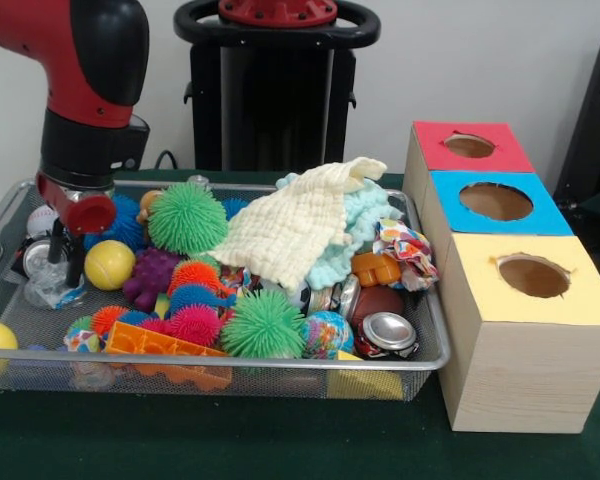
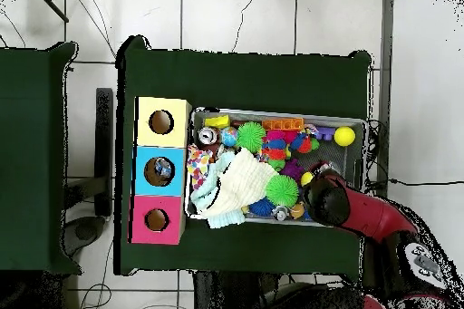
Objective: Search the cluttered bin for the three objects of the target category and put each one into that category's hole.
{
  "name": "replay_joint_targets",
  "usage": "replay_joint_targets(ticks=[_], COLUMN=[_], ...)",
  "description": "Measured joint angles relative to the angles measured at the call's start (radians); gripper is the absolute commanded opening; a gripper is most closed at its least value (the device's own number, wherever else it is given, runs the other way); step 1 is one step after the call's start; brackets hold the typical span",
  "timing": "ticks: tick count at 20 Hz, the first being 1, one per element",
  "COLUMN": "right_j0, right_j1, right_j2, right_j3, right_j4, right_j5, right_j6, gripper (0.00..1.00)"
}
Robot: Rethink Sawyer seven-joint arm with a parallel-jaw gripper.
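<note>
- Green bench (image 1: 280, 440) under a white wall; the floor is tiled.
- Bin (image 1: 432, 352) left of a wooden box (image 1: 520, 370) with red, blue and yellow holes.
- Arm (image 1: 85, 90) over the bin's left end; pincer (image 1: 62, 262) down among the clutter by a clear bottle (image 1: 45, 285). Opening: fingers apart, how far cannot tell.
- Cream cloth (image 1: 290, 225) covers the middle.
- A multicoloured ball sits by a can (image 1: 388, 332) in the right corner.

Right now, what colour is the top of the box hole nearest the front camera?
Yellow. The nearest box top is yellow around its hole, clearest in the front view.
</note>
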Motion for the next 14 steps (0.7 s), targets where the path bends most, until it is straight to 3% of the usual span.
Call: replay_joint_targets(ticks=[14], right_j0=[0.003], right_j1=[0.020], right_j2=[-0.011], right_j3=[-0.039], right_j4=[-0.028], right_j5=[0.000], right_j6=[0.000], gripper=[1.00])
